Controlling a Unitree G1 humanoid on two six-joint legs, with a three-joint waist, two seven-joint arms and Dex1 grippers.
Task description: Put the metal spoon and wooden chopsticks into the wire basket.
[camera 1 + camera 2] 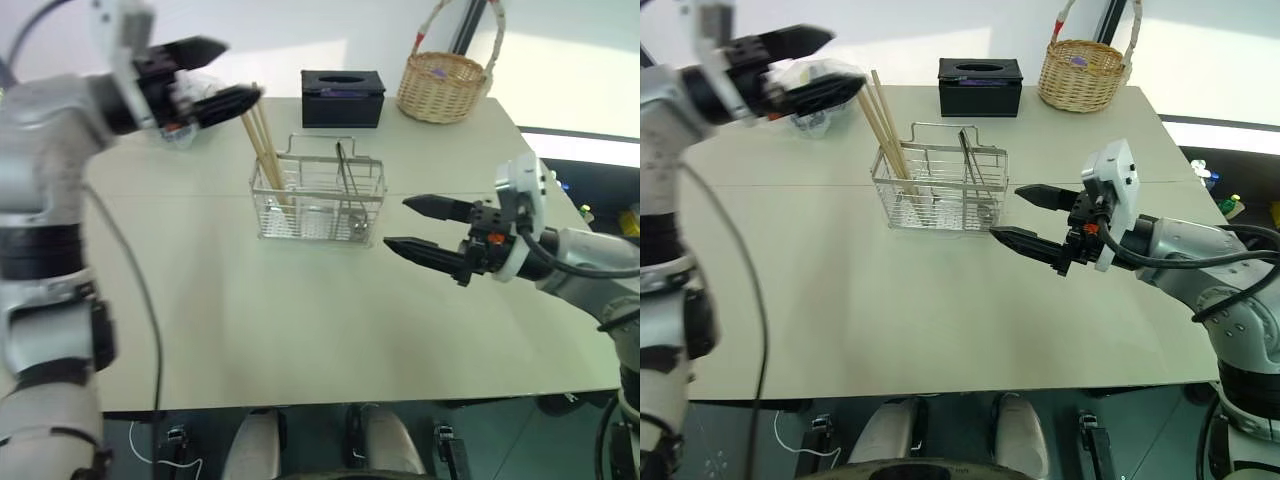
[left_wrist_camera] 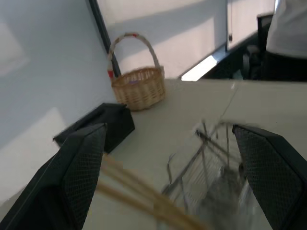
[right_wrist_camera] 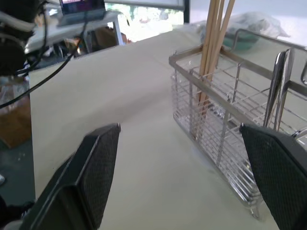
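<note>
On the pale tabletop (image 1: 300,330), the wire basket (image 1: 318,205) holds the wooden chopsticks (image 1: 264,145) at its left end and the metal spoon (image 1: 345,180) further right. No readable writing. Left claw (image 1: 215,75) and right claw (image 1: 415,228) both gape wide, empty.

The pale surface (image 1: 300,320) carries 4 things — wire basket (image 1: 318,205), black box (image 1: 343,97), wicker basket (image 1: 441,87), a clear wrapped bundle (image 1: 818,82).

place: lab or office | cues: monitor (image 3: 82,5) on cabled desk (image 3: 72,24); plain table (image 1: 330,320)
</note>
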